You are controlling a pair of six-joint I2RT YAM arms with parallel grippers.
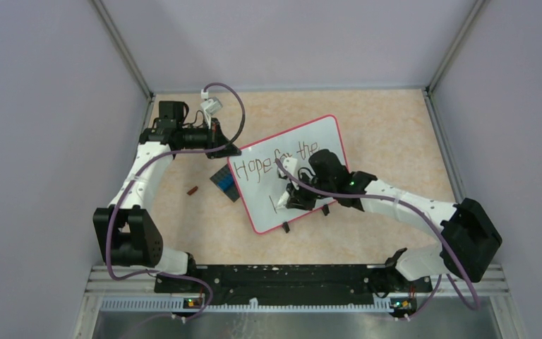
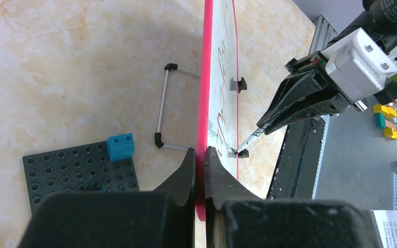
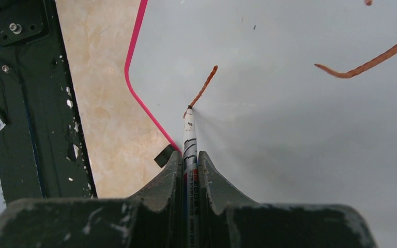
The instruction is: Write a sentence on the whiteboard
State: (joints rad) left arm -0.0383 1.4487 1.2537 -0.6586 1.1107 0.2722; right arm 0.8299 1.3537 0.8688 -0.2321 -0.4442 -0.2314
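So we're looking down at a beige, marble-patterned table (image 1: 388, 127) that's sitting inside a booth with plain lilac-grey walls (image 1: 289, 42), and metal posts (image 1: 123, 46) are running up the corners behind the whiteboard (image 1: 260, 208). The whiteboard is sitting skewed in the middle of that table, and the sentence (image 1: 275, 159) is only showing "Hope for the" along its far edge plus one short stroke below. The left gripper (image 2: 200, 153) is clamping shut on the whiteboard's red-pink frame at a far corner, one finger on each face. The right gripper (image 3: 188, 157) is reaching over the whiteboard's near half and squeezing a marker (image 3: 189, 132) between its fingers, the tip touching the white surface at the end of a red-brown stroke. Just beside the whiteboard, on the left arm's side, a dark studded baseplate (image 2: 72, 170) is lying flat with a blue brick (image 2: 120, 147) sitting on it, and a small red-brown bit (image 1: 192, 190) is resting a little further out. We're not managing to tell how steeply the whiteboard is leaning. A black rail (image 1: 289, 275) is running along the table edge nearest the whiteboard's two black feet (image 1: 284, 227).
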